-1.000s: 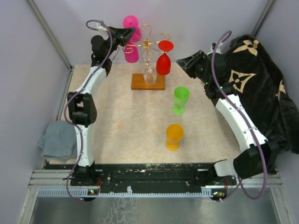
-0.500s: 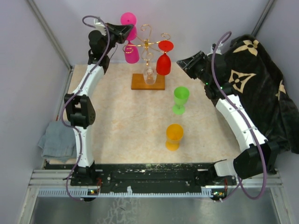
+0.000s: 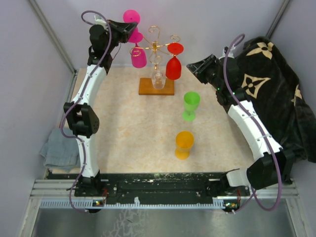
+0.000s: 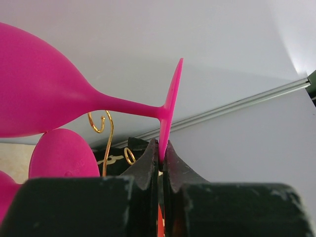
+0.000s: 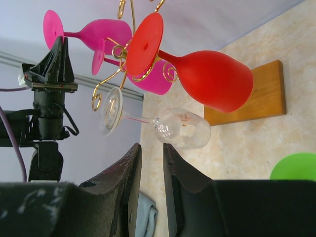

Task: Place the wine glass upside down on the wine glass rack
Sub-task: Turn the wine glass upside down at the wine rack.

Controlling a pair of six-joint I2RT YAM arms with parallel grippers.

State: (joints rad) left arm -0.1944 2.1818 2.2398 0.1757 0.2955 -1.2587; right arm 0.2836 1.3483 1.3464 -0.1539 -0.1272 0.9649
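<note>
Top view: the left gripper (image 3: 131, 27) reaches to the far left side of the rack (image 3: 147, 89). It is clamped on the foot of the pink glass (image 3: 131, 17), which is upside down, foot up. That glass is just beside the gold scrolls and higher than the other pink glass (image 3: 139, 57) hanging there. A red glass (image 3: 173, 66) and a clear glass (image 3: 158, 79) also hang bowl-down. On the table (image 3: 128, 128) a green glass (image 3: 190, 104) and an orange glass (image 3: 184, 144) stand mouth up, well apart from the rack. The right gripper (image 3: 191, 65) hovers right of the red glass.

Left wrist: the fingers (image 4: 148, 165) pinch the rim of the pink glass's (image 4: 44, 94) foot. Its stem and bowl run off left, with a gold scroll behind.

Right wrist: the right gripper's (image 5: 151, 145) fingers stand parted with nothing between them. The clear glass (image 5: 180, 129) hangs past their tips. Whether the pink glass (image 5: 101, 33) touches a scroll cannot be told.
</note>
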